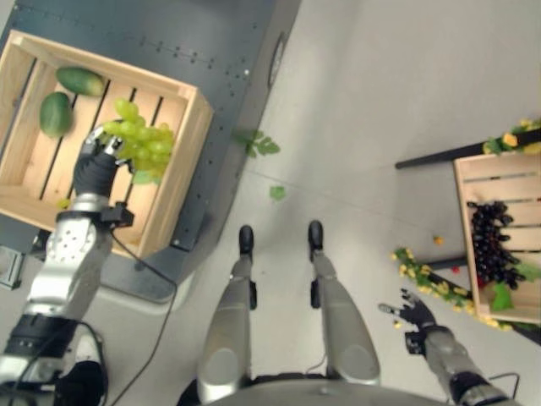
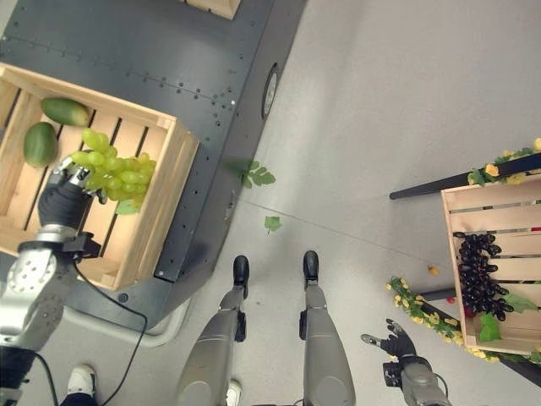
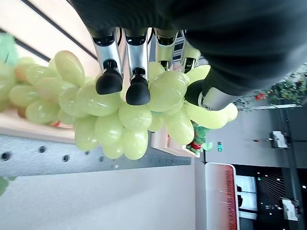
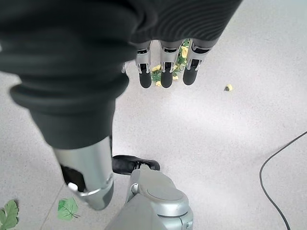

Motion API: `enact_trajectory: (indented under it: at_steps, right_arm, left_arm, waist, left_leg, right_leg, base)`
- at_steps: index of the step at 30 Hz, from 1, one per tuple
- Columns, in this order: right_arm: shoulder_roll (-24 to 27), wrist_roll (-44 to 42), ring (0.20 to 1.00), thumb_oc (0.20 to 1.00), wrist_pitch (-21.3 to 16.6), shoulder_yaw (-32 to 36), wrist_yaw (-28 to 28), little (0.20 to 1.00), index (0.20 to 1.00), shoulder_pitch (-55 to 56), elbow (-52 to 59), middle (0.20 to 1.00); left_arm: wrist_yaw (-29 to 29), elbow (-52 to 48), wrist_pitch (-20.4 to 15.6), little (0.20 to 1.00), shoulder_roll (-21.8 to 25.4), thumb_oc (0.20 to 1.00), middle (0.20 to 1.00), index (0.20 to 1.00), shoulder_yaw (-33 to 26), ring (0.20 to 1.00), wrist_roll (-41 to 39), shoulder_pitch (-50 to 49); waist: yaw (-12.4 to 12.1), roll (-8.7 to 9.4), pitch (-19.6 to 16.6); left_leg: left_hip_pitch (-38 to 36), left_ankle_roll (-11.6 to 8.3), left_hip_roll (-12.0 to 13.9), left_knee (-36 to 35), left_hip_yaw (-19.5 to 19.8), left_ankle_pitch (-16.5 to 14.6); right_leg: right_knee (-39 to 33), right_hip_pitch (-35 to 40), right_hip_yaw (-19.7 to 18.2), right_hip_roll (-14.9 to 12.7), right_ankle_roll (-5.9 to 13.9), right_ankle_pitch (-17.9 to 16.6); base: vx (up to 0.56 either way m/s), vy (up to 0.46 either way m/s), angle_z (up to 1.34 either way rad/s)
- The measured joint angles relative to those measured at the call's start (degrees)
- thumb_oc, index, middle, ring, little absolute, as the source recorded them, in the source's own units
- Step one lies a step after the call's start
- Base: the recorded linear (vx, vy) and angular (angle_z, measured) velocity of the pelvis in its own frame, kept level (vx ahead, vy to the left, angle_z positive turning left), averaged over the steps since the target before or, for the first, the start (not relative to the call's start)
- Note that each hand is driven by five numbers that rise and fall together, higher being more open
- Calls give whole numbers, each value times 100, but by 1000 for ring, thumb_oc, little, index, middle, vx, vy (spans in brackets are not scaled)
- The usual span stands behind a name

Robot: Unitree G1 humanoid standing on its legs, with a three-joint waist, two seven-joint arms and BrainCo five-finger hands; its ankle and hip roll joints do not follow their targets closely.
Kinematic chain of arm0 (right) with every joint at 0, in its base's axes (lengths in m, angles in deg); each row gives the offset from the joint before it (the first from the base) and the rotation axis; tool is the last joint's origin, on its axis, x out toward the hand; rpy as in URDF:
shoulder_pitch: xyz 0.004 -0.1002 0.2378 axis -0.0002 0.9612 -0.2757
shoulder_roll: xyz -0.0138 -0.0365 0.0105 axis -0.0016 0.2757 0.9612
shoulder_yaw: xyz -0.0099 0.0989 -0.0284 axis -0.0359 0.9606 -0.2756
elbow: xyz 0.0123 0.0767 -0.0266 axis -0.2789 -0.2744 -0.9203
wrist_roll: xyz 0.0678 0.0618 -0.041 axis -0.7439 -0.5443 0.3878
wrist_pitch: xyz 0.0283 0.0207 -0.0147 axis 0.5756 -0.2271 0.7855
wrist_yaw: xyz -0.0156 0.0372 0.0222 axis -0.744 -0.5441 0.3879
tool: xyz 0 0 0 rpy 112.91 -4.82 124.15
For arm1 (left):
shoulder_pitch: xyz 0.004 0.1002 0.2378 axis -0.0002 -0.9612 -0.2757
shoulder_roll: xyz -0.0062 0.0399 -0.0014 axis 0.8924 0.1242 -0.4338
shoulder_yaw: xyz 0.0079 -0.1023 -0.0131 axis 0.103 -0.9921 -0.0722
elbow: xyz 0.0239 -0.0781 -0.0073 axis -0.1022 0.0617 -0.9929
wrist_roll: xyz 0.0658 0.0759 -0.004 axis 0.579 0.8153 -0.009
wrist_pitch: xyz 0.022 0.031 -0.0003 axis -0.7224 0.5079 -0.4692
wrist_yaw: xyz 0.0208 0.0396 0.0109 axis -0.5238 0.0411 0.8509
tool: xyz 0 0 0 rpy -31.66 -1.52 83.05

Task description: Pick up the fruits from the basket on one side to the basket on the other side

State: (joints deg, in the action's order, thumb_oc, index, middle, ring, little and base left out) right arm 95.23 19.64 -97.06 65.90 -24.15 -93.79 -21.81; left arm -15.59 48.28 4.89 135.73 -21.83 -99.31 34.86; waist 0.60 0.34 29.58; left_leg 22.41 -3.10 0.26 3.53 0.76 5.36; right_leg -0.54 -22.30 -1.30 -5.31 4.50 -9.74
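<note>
My left hand [image 1: 100, 161] is shut on a bunch of green grapes [image 1: 142, 140], held over the right part of the wooden crate [image 1: 188, 161] on my left. In the left wrist view its fingers [image 3: 109, 81] and thumb curl round the green grapes [image 3: 124, 115]. Two green mangoes [image 1: 80, 81] [image 1: 55, 113] lie at the far end of that crate. A second wooden crate [image 1: 473, 182] at my right holds a bunch of dark grapes [image 1: 494, 244]. My right hand [image 1: 414, 315] hangs open low beside that crate, holding nothing, fingers [image 4: 165, 72] straight.
The left crate rests on a dark grey metal platform [image 1: 211, 42]. Loose green leaves [image 1: 258, 144] [image 1: 277, 193] lie on the pale floor between the crates. A garland of yellow flowers [image 1: 431, 288] trails along the right crate's near edge, and a small yellow bit [image 1: 438, 240] lies on the floor.
</note>
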Motion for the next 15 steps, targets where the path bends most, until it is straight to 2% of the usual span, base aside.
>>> enact_trajectory:
  at_steps: [6, 10, 12, 15]
  right_arm:
    - [60, 236, 1000, 1000, 77, -301, -52, 1000, 1000, 12, 49, 1000]
    - [293, 420, 1000, 1000, 146, -626, -90, 1000, 1000, 49, 866, 1000]
    - [474, 451, 1000, 1000, 199, -710, -127, 1000, 1000, 124, 1370, 1000]
    - [683, 452, 1000, 1000, 178, -799, -178, 1000, 1000, 44, 2094, 1000]
  left_arm:
    - [-229, -143, -2, 200, 226, 200, 200, 200, 11, 200, -282, 22]
    - [-421, -365, 1, 200, 572, 200, 200, 200, 64, 200, -520, 67]
    - [-479, -486, 5, 200, 774, 200, 200, 200, 328, 200, -638, 199]
    - [-548, -627, 3, 200, 858, 200, 200, 200, 508, 200, -680, 288]
  waist:
    - [1, -166, -98]
    - [-7, -263, -298]
    - [-8, -354, -390]
    - [2, -394, -477]
  left_leg:
    - [-288, 12, 6, -112, 5, 24]
    - [-480, -4, 15, -176, 11, 16]
    - [-562, 3, 12, -200, 31, 20]
    - [-682, 4, 17, -219, 30, 21]
  right_leg:
    - [-109, 292, 8, 4, -22, -6]
    - [-165, 483, 16, 16, -25, -5]
    - [-187, 572, 33, 12, -23, 3]
    - [-211, 697, 36, 17, -23, 3]
  base:
    - [28, -21, 0]
    - [35, -25, 1]
    - [15, -11, 2]
    - [7, -6, 1]
